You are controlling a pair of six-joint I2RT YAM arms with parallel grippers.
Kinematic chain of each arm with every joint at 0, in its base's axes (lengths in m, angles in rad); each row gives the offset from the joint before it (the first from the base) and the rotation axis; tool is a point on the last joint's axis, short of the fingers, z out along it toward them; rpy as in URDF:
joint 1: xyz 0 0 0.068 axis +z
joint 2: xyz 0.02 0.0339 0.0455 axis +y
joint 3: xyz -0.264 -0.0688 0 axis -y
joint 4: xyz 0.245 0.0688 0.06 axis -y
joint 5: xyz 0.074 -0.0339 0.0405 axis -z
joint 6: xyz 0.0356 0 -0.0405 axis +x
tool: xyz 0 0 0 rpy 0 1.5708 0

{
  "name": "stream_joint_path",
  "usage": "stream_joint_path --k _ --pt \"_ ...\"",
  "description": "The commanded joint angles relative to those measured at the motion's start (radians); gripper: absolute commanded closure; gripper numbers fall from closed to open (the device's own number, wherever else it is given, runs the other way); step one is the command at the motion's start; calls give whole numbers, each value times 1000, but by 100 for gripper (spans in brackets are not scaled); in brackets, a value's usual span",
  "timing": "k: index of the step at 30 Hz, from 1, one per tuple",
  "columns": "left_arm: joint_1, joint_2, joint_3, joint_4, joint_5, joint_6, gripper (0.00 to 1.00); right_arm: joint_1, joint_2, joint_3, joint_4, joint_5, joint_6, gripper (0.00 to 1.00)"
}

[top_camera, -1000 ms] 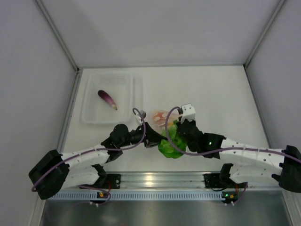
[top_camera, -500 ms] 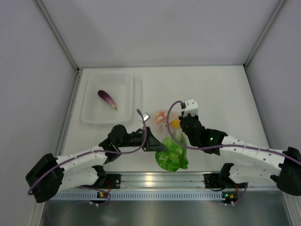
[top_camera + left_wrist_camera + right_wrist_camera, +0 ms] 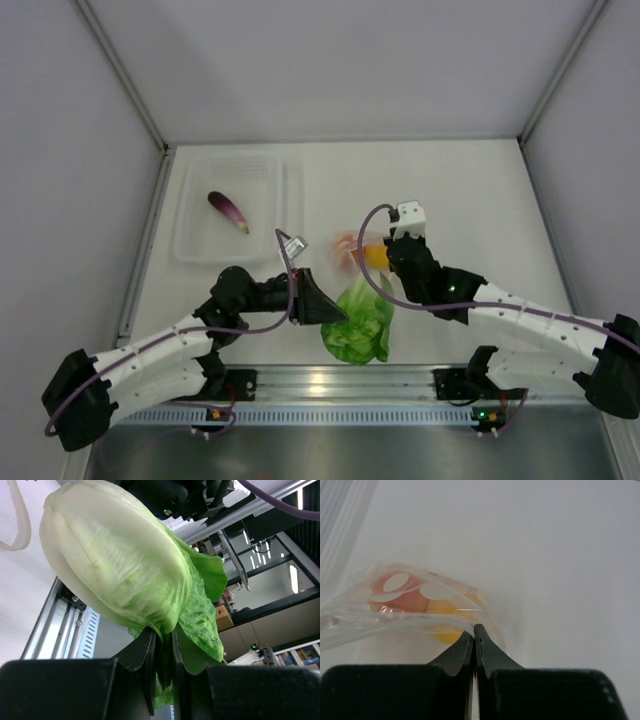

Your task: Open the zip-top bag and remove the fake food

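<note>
My left gripper point(image 3: 335, 312) is shut on the ruffled green lettuce point(image 3: 357, 325), held near the table's front edge; in the left wrist view the lettuce point(image 3: 125, 565) fills the frame with my jaws pinching its leafy green end. My right gripper point(image 3: 385, 258) is shut on the rim of the clear dotted zip-top bag point(image 3: 352, 250). In the right wrist view the bag point(image 3: 415, 605) hangs from my closed fingertips point(image 3: 475, 630), with the orange-yellow fruits point(image 3: 437, 612) inside. The purple eggplant point(image 3: 228, 211) lies in the clear tray point(image 3: 192, 245).
The rigid clear tray stands at the back left of the table. A metal rail point(image 3: 340, 382) runs along the near edge by the arm bases. White walls enclose the table on three sides.
My left gripper has pulled the lettuce out of the bag, up and slightly toward the near edge. My right gripper has shifted slightly away with the bag.
</note>
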Motion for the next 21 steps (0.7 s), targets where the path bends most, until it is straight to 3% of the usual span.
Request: stream_joint_path --k 1,7,9,13,14,21 --pt "28 -70 86 -97 -25 93 100 -33 -9 58 57 3 5 100" --pt "85 -146 222 -497 -177 306 100 -53 -12 70 37 -13 4 100" --pt "93 -159 273 -547 -211 357 100 -56 -12 76 33 -16 4 100" --pt "99 -169 380 -746 -418 426 100 -60 -12 84 25 -25 2 100" --pt "99 -168 405 -818 -524 450 100 -60 -15 84 23 -27 5 100" --pt "105 -119 549 -1006 -934 495 100 -59 -27 95 8 -42 7 100"
